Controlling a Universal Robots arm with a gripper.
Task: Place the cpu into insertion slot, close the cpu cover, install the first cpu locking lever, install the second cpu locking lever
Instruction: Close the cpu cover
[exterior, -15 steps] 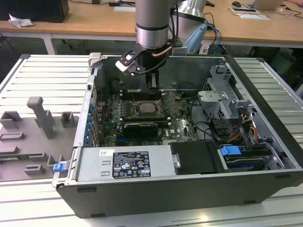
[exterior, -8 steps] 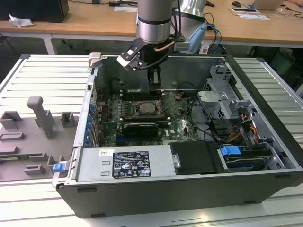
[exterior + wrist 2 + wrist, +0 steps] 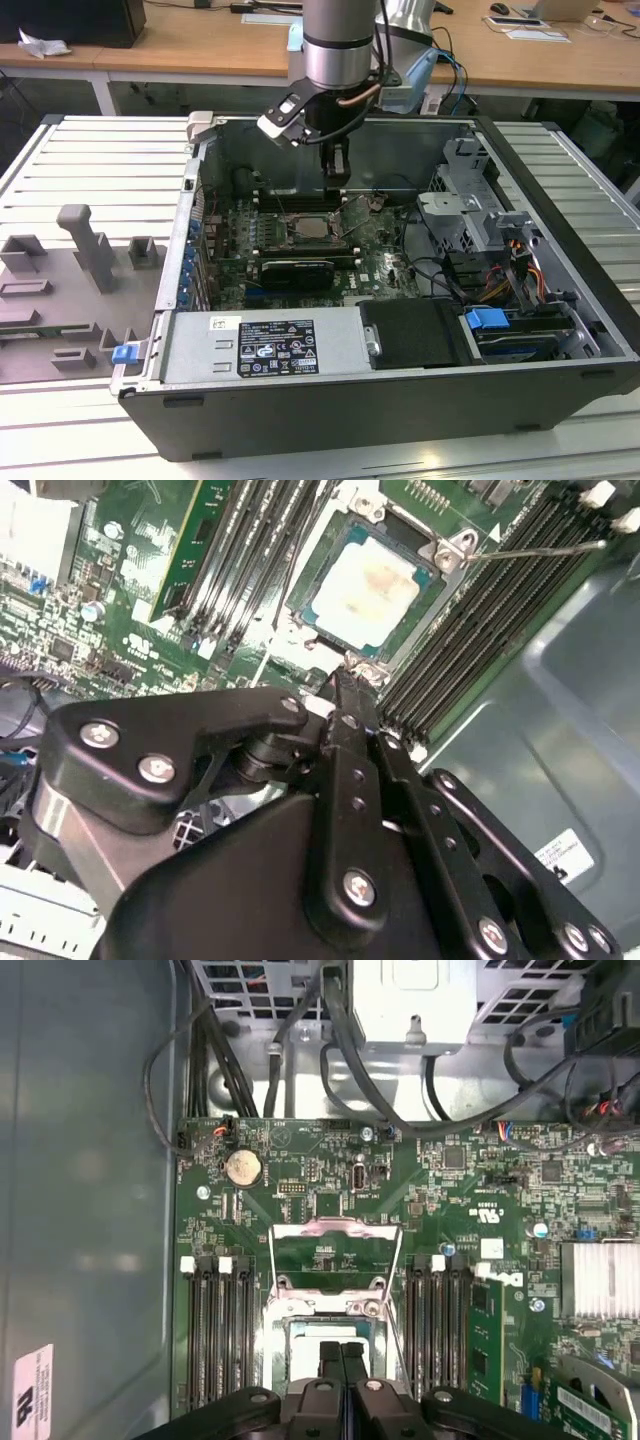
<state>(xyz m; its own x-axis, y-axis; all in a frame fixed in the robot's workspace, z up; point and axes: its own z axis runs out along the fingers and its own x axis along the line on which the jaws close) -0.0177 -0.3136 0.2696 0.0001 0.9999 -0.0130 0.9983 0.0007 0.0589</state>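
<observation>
- The black two-finger metal gripper (image 3: 340, 1352) is closed with nothing in it. Its fingers (image 3: 329, 1358) are pressed flat together, pointing straight down into the open black computer case (image 3: 350, 425).
- Right under the tips is the cpu (image 3: 372, 588), a small thin square chip with a pale silvery-tan metal face. It lies flat and face up, and being square it has no real long axis. Its edges run parallel to the rim around it.
- That rim is the insertion slot (image 3: 428, 600), a square dark-rimmed socket, so the chip is already seated in it. The tips hover above it, not touching as far as I can see.
- Just past the socket from the gripper, the cpu cover (image 3: 335, 1228), a thin silvery metal frame plate with a cut-out middle, is flipped open off the chip. Green board shows through the hole.
- A thin silvery wire locking lever (image 3: 535, 549) sticks out from a socket corner, with its long axis crossing the long black memory slots (image 3: 480, 610).
- Those slots flank the gripper on both sides, running lengthwise alongside the socket.
- Further out is the green motherboard (image 3: 480, 1190), then a round silver coin cell (image 3: 241, 1167).
</observation>
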